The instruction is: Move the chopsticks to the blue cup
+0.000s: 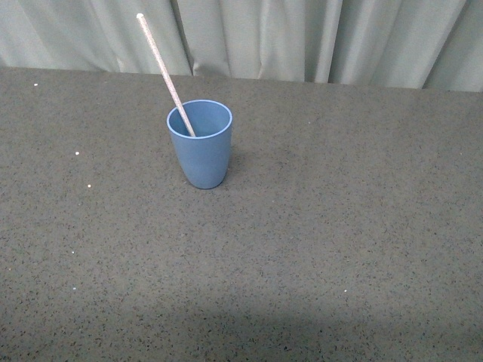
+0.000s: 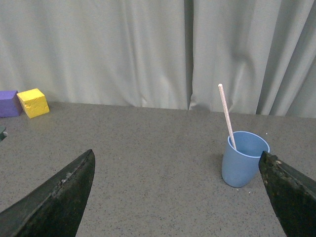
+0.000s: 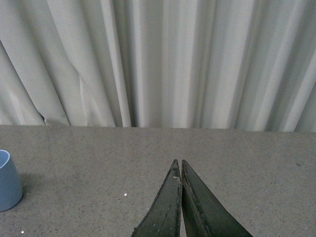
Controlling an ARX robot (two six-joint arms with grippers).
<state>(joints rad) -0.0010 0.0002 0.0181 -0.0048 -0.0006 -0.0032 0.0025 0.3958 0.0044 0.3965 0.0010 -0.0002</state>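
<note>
The blue cup [image 1: 200,143] stands upright on the dark speckled table. The whitish chopstick [image 1: 161,66] stands inside it, leaning up and to the left over the rim. Neither arm shows in the front view. In the left wrist view the cup [image 2: 243,160] with the chopstick [image 2: 226,113] stands ahead, close to one finger [image 2: 291,195]. My left gripper [image 2: 177,159] is open and empty. My right gripper [image 3: 178,163] is shut and empty over bare table. The cup's edge [image 3: 7,181] shows far off to one side in the right wrist view.
A grey curtain [image 1: 317,38] hangs along the table's far edge. A yellow block [image 2: 33,102] and a purple block [image 2: 7,102] sit by the curtain in the left wrist view. The table [image 1: 339,249] is dark and speckled.
</note>
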